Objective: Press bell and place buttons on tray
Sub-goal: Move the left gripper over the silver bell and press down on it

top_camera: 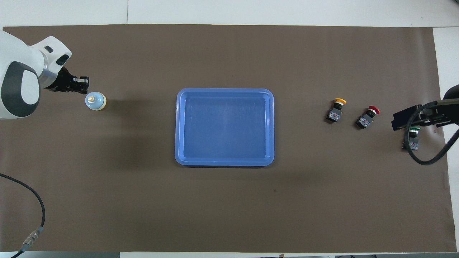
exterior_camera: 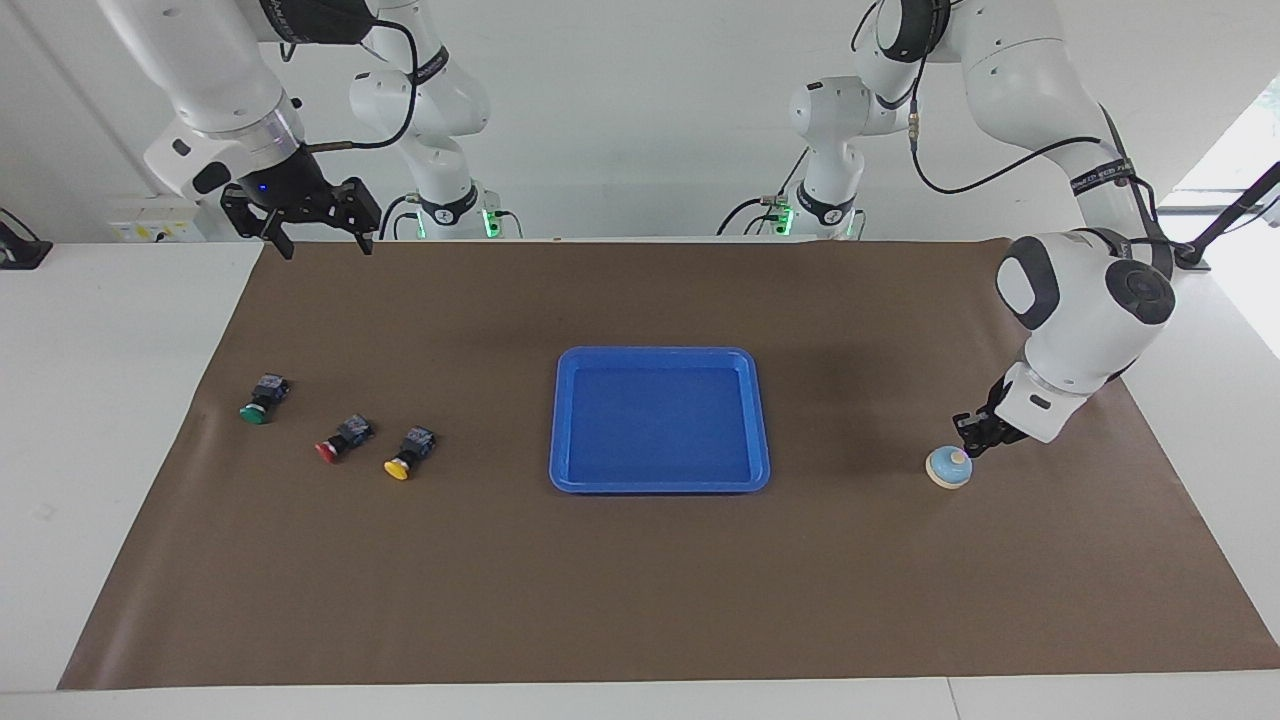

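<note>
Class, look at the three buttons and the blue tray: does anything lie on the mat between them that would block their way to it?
Nothing visible does. The yellow button, red button and green button lie toward the right arm's end, and only bare brown mat separates them from the tray. The bell sits toward the left arm's end.

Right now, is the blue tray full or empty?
Empty. The tray shows only bare blue floor; all three buttons lie on the brown mat beside it.

White jointed arms, black cables, black tools.
</note>
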Tool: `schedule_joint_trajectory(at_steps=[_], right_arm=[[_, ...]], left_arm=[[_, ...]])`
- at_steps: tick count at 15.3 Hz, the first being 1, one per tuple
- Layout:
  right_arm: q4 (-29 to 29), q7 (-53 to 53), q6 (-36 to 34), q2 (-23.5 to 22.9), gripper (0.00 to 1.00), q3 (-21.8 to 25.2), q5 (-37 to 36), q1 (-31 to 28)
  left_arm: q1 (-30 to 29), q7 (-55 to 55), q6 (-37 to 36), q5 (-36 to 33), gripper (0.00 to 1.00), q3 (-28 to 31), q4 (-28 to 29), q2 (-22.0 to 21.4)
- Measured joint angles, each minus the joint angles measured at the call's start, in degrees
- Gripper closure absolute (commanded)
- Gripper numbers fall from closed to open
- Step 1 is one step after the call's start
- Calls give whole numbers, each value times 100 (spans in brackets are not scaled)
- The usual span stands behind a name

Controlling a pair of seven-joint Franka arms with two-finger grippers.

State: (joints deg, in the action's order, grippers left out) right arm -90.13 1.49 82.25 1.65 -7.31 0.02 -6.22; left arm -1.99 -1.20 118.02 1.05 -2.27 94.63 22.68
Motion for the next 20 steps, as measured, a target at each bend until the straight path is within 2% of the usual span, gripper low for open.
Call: schedule_joint_trajectory(at_steps=[7, 14, 20], right_arm=[[0, 0, 0, 0, 0, 0, 0, 0], [0, 0, 0, 0, 0, 0, 0, 0], [0, 0, 0, 0, 0, 0, 0, 0]], left_arm=[[-6, 1, 146, -68, 100, 8, 46, 118], [-5, 17, 743, -82, 100, 7, 496, 140], [-5, 67, 830, -85, 100, 8, 580, 91]])
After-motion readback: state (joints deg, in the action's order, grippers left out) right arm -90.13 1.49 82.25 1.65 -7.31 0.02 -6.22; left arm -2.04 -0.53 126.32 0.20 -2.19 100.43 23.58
